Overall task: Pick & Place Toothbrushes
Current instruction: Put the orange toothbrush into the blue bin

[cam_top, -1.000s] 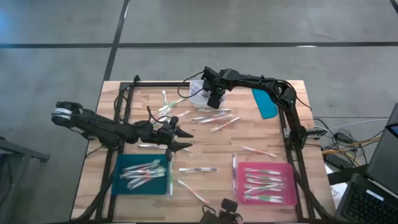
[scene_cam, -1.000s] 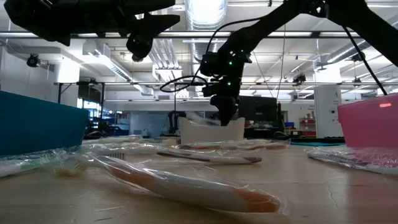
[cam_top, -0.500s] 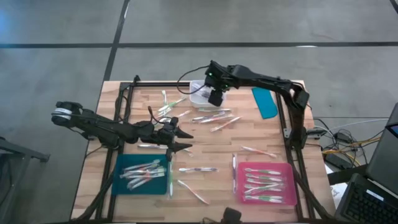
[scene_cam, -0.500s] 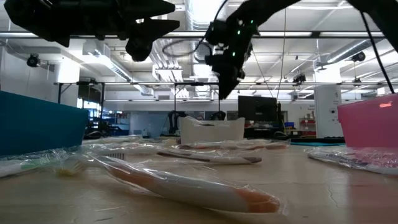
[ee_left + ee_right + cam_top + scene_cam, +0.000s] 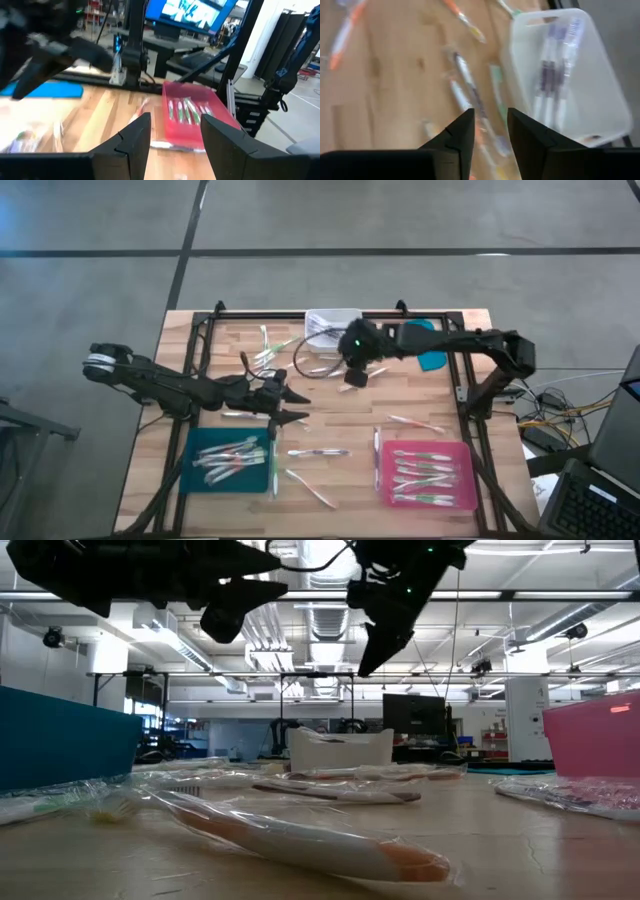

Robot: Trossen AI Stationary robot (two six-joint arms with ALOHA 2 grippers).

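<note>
Nearby, wrapped toothbrushes (image 5: 318, 451) lie between teal tray (image 5: 232, 461) and pink tray (image 5: 426, 475).

In the high view, the flat teal plastic tray (image 5: 200, 480) sits at the lower left of the wooden surface (image 5: 330, 395), and the pink plastic tray (image 5: 425, 445) at the lower right. The small white plastic bin (image 5: 330, 320) stands at upper centre. The thin plastic-wrapped toothbrushes (image 5: 318, 452) lie in both trays, in the bin and loose between them. The left end effector (image 5: 290, 405) hangs above the teal tray's upper right corner, and the right end effector (image 5: 355, 375) just below the bin.
</note>
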